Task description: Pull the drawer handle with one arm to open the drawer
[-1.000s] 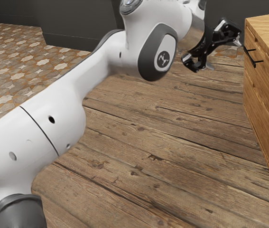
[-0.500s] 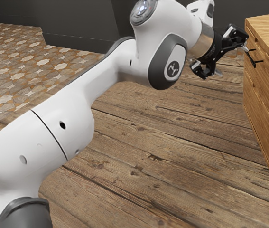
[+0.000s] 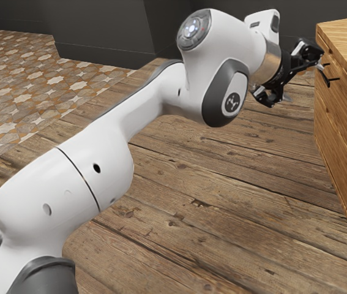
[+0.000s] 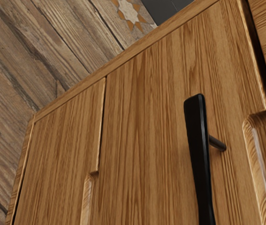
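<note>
**Nearly at the handle, nothing gripped yet**

Just ahead of my gripper stood the black bar handle, close to my fingertips but apart from them. My fingers were spread, with nothing between them. The bar sat on the top drawer front of the oak cabinet, which looked flush with the front and not yet pulled out. From my hand's camera the bar stood off the wood on a short post, leaving a gap behind it. I judged it rigid, thin and probably smooth, so a light pinch might slip. The best hold seemed to be mid-bar, one finger on each side. I expected the wooden drawer to be fairly heavy and to want a straight pull back toward me.
</note>
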